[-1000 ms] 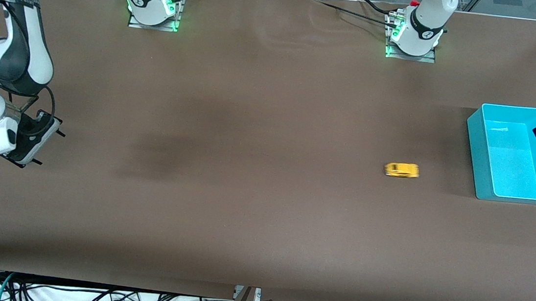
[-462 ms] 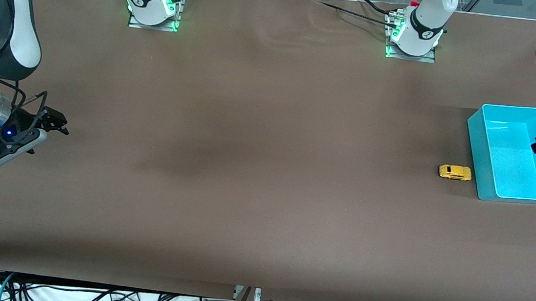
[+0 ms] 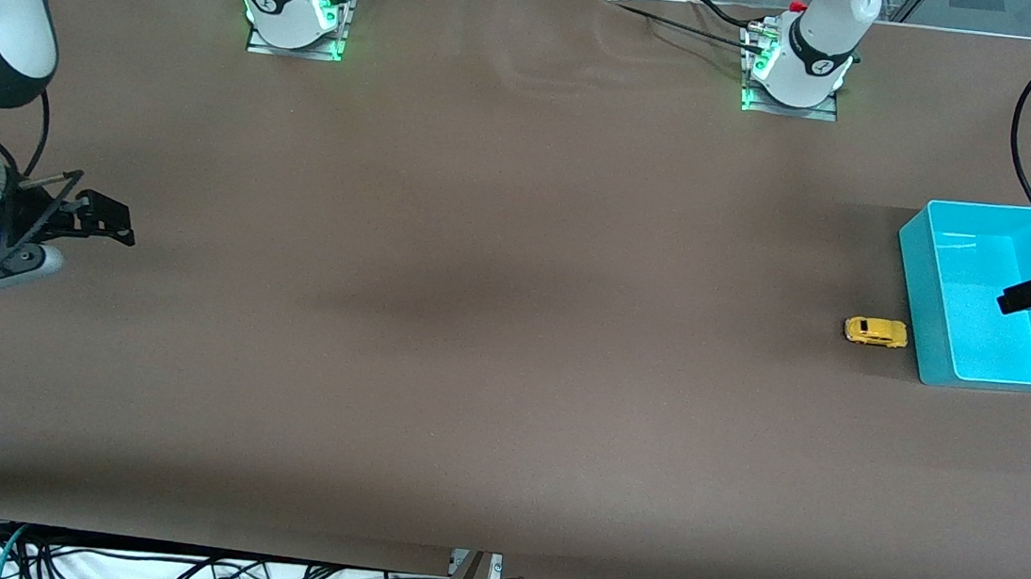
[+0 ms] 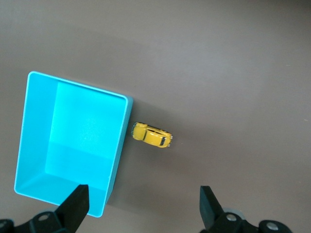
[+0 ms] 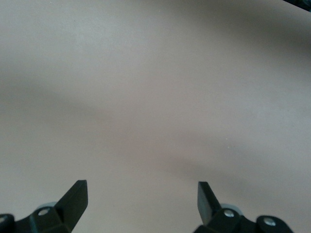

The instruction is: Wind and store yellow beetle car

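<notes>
One yellow beetle car [image 3: 876, 332] beside one teal bin [image 3: 921, 300]; left claw [image 4: 143, 206] and right claw [image 5: 141, 199] gape wide, empty.

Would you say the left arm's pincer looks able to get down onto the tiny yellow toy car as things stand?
Probably yes: the left pincer is open above the teal plastic bin, and the tiny yellow toy car sits uncovered against the bin's outer wall, which may crowd one finger.

Teal bin [image 3: 919, 272] on brown table [image 3: 474, 323], toward left arm's end.

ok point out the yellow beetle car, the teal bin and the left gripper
yellow beetle car [image 3: 876, 332], front view, roof
teal bin [image 3: 917, 271], front view, outer wall
left gripper [image 4: 144, 203], left wrist view, midway between fingertips
</notes>
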Robot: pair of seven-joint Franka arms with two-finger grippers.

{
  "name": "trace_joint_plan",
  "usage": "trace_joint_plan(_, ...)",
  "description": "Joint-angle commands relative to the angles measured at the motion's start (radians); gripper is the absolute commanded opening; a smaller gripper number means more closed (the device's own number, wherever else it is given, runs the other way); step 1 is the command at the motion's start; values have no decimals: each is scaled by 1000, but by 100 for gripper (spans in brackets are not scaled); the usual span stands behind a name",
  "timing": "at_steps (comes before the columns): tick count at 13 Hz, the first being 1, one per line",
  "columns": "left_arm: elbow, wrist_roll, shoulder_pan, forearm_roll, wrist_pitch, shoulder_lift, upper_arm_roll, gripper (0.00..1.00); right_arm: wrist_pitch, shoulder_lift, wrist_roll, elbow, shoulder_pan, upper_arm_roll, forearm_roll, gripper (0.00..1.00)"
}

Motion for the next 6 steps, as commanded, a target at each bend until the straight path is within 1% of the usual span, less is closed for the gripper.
trace_joint_plan(1, 39, 2, 60, -47, -20, 70, -4, 100, -107, 4, 13, 117, -5, 0, -10, 100)
trace_joint_plan(2, 37, -10, 63, -44, -20, 71, -2, 100, -124, 4, 16, 122, -5, -6, -10, 100)
trace_joint_plan(3, 27, -107, 68, -44, -20, 71, 4, 100, -115, 1, 22, 125, -7, -12, -12, 100)
trace_joint_plan(4, 19, -240, 80, -44, -18, 71, 7, 100, -109, -26, 24, 142, -1, -36, -10, 100)
trace_joint_plan(6, 5, -396, 72, -42, -14, 91, 4, 100, -95, -40, 24, 142, 22, -53, -12, 100)
